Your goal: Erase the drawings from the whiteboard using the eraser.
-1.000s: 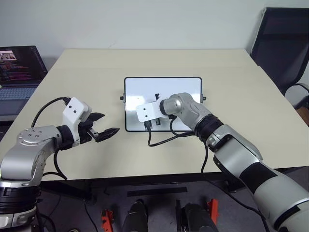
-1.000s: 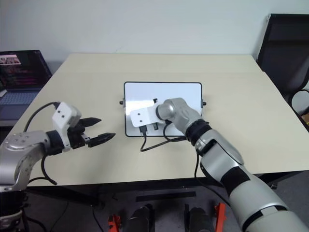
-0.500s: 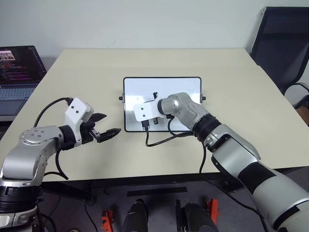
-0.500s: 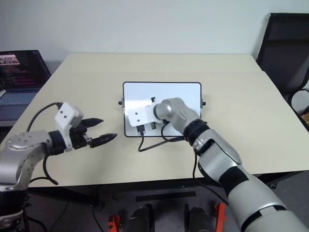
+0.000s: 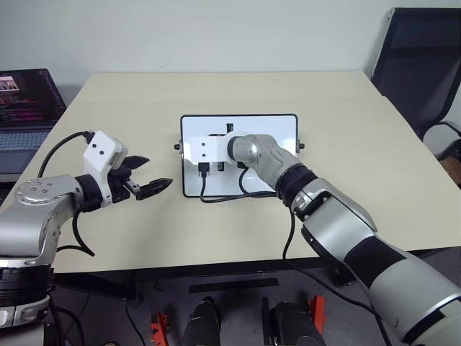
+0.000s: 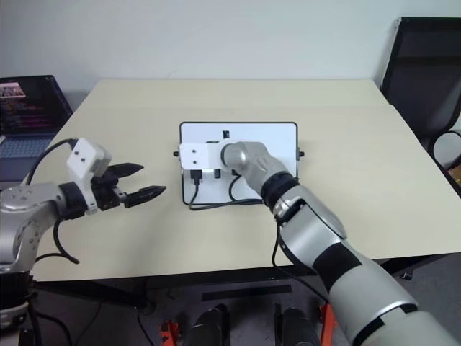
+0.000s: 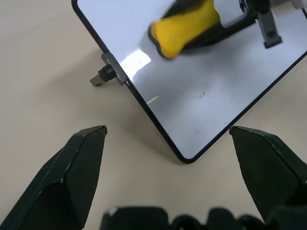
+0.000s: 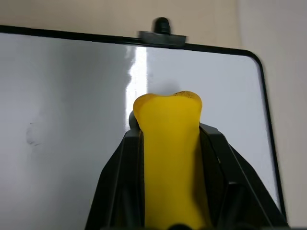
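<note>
The whiteboard (image 5: 277, 127) lies flat on the tabletop (image 5: 360, 144). My right gripper (image 8: 168, 143) pinches the yellow eraser (image 8: 169, 143) between its fingers, over the whiteboard's left half. My left gripper (image 5: 148, 175) hangs spread and empty just off the whiteboard's left side, above the tabletop. A faint smudge (image 7: 200, 95) shows on the whiteboard near its front left corner

**Lighting and picture quality**

The scene is evenly and brightly lit from overhead. A white glare streak is seen on the glossy whiteboard (image 7: 192, 81). The eraser (image 7: 187, 26) is rendered soft and blurred. Soft shadows are cast on the table (image 5: 216, 231) beneath the arms.
</note>
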Available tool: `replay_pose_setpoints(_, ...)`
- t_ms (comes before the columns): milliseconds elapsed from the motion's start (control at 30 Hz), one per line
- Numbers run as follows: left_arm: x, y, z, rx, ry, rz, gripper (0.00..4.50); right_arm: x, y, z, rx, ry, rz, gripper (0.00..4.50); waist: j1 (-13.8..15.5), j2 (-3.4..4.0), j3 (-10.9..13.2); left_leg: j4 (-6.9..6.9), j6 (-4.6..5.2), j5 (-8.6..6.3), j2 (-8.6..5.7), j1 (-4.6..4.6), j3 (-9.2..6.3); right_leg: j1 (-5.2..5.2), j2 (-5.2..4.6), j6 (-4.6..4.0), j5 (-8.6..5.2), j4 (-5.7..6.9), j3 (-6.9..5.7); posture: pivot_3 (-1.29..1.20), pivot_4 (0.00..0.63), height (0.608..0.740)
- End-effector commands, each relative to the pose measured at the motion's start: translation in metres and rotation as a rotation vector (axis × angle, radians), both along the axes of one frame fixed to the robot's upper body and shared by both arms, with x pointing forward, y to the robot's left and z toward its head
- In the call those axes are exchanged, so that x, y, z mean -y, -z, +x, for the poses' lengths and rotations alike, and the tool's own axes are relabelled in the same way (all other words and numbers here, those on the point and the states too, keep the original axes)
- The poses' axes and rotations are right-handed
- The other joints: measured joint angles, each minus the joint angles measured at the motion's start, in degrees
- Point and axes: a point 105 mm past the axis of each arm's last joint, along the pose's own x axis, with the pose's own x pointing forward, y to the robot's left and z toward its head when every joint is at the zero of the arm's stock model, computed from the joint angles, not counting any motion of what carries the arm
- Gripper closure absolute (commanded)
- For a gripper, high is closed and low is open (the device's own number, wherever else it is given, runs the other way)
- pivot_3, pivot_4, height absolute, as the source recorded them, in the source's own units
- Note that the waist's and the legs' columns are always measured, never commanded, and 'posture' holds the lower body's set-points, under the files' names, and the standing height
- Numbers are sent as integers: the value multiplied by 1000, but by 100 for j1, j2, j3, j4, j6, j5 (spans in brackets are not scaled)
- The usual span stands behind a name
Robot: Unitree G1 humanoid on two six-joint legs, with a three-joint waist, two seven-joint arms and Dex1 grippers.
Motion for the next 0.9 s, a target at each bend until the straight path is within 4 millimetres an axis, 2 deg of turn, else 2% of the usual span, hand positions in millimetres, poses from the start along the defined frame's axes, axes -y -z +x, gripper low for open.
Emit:
replay_pose_setpoints(33,1,-14,-1,55,16,22,0,14,21,1,-52,14,-77,3339,0,0,0,0,0,0,0,0,0,0,0,0,0,1,1,0,150,740)
replay_pose_setpoints(133,2,-14,0,56,21,23,0,5,-22,15,114,109,151,3339,-1,1,1,2,0,0,0,1,-2,-1,0,-6,-1,3,2,0,150,740)
replay_pose_setpoints(200,3,-14,1,57,24,24,0,6,-33,19,149,143,206,3339,15,1,6,2,-1,1,0,0,-4,-4,0,-27,-4,5,1,0,150,740)
replay_pose_setpoints(333,3,-14,0,55,24,23,0,14,-5,16,37,128,89,3340,27,-1,4,6,-4,2,0,0,-3,-5,-3,-27,-1,-1,2,0,150,740)
replay_pose_setpoints(467,2,-8,-3,37,20,19,0,18,34,-1,-58,6,-75,3343,21,-5,2,5,-3,2,0,1,0,0,-2,-18,0,-1,2,0,150,740)
replay_pose_setpoints(567,2,-2,-5,14,29,26,0,31,60,-11,-106,-65,-208,3344,18,-4,2,4,-4,2,0,2,1,2,-1,-4,1,2,1,0,150,740)
replay_pose_setpoints(667,4,4,-8,-10,52,36,0,46,66,-9,-85,-66,-274,3344,27,-1,3,5,-3,2,0,6,-2,2,0,-10,-2,2,-1,0,150,740)
replay_pose_setpoints(733,7,6,-9,-19,68,36,0,49,60,-4,-47,-43,-250,3347,54,-1,3,7,-5,1,0,10,-2,-3,-5,-22,-6,2,-4,0,150,740)
replay_pose_setpoints(833,10,8,-8,-24,81,34,0,44,16,17,129,66,-35,3347,114,1,6,9,-37,-19,-3,10,-2,-5,-18,-29,3,1,-9,0,150,740)
replay_pose_setpoints(900,13,10,-7,-28,93,31,0,45,0,22,173,99,37,3347,136,3,7,10,-38,-20,-6,8,-4,-12,-23,-35,8,1,-6,0,150,740)
